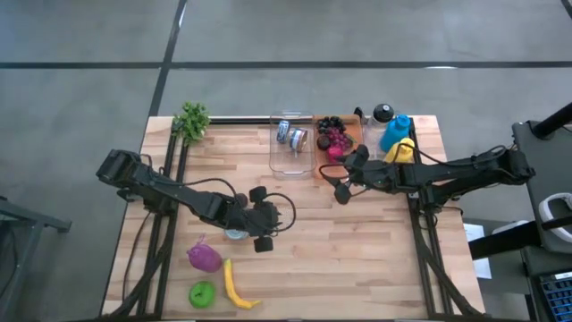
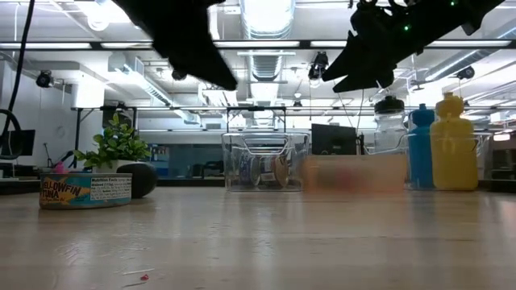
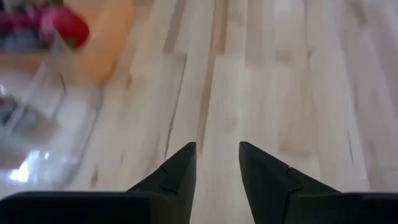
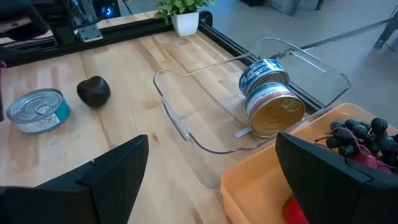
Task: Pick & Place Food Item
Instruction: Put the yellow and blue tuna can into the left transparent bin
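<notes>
Bright, even light falls from ceiling strip lamps [image 2: 266,16], which blow out to white glare in the low view. There both arms hang as black silhouettes against those lamps, and the orange tray [image 2: 355,173] is a soft smear while the tuna can [image 2: 85,191] nearer the camera reads sharp. The tabletop [image 1: 357,259] is evenly lit, with only faint shadows under the arms. The left wrist view is blurred beyond the gripper's fingers, worst around the clear plastic bin [image 3: 43,130]. In the right wrist view that bin's rim catches thin highlights.
</notes>
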{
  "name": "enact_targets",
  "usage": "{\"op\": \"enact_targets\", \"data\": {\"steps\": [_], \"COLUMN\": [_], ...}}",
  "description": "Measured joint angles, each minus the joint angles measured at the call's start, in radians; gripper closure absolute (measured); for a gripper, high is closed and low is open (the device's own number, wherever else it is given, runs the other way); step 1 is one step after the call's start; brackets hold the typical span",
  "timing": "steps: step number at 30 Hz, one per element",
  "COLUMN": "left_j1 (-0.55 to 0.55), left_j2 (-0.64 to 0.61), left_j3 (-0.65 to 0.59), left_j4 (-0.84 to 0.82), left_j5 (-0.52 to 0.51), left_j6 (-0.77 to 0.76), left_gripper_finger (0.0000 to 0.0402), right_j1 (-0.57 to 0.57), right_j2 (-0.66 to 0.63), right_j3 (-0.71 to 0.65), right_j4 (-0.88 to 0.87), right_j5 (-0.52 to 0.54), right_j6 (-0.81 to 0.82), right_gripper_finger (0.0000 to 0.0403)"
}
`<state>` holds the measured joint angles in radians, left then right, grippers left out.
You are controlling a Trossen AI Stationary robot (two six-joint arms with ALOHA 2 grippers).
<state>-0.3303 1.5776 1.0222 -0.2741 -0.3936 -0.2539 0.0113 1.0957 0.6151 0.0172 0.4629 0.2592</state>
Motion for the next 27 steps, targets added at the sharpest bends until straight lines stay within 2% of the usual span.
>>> {"op": "enact_targets", "data": {"steps": [7,12,19,22,27], "left_j1": [-0.004,-0.006,-0.018,-0.022,-0.015], "left_j2": [-0.004,-0.004,-0.004,-0.004,-0.004], "left_j3": [0.000,0.000,0.000,-0.005,-0.033], "left_j4": [-0.204,-0.277,-0.293,-0.339,-0.436], "left_j5": [0.004,0.006,0.157,0.162,0.186], "left_j6": [-0.127,-0.213,-0.327,-0.344,-0.465], "left_gripper_finger": [0.0281,0.0282,0.0282,0.0282,0.0282], "right_j1": [0.000,0.000,0.000,0.000,0.000], "right_j2": [0.006,0.007,0.008,0.008,0.008], "right_j3": [0.000,0.000,0.000,0.000,0.000], "right_j4": [0.004,0.003,0.003,0.003,0.003], "right_j5": [0.000,0.001,0.001,0.001,0.001], "right_j6": [-0.002,-0.008,-0.010,-0.010,-0.010], "right_gripper_finger": [0.0069,0.0074,0.0063,0.0058,0.0053]}}
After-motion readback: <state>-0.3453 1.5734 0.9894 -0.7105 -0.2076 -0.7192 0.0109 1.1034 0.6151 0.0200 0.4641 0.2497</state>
